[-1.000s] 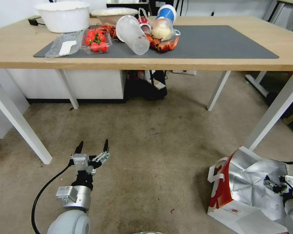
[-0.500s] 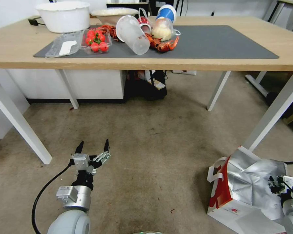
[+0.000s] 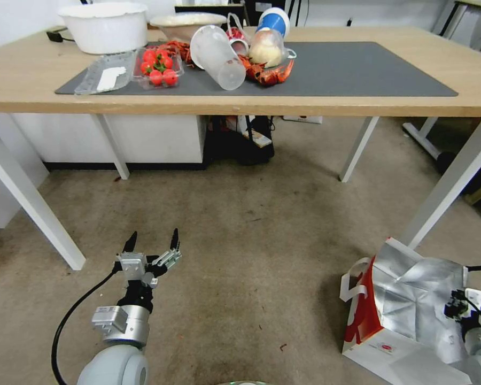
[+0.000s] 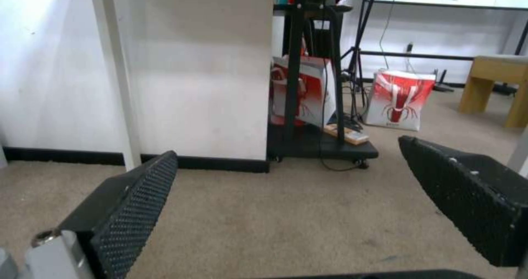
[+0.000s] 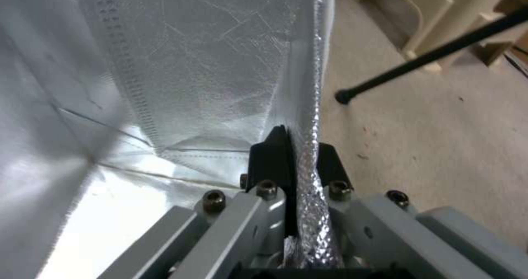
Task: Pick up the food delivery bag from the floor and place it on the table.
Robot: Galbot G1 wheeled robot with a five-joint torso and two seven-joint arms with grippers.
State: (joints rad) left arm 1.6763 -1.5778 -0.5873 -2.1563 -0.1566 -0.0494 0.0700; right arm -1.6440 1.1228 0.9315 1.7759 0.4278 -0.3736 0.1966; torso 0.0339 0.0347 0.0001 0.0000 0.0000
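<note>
Item 1: food delivery bag (image 3: 406,315). You'll find it on the carpet at your robot's right, near a white leg of the table (image 3: 304,104), mouth open and foil lining showing (red gusset and white loop handles face the centre of the floor).

Item 2: right gripper (image 5: 297,147). Its fingers are pinched together on the bag's foil rim, one inside the bag, one outside.

Item 3: left gripper (image 3: 152,241). It's low over bare carpet, well apart from the bag; fingers spread wide, nothing btwn them.

Item 4: table. Grey mat (image 3: 347,69) on top, w/ a tomato punnet (image 3: 157,67), a tipped clear cup (image 3: 217,57) and a white bowl (image 3: 106,27) at its left end.
</note>
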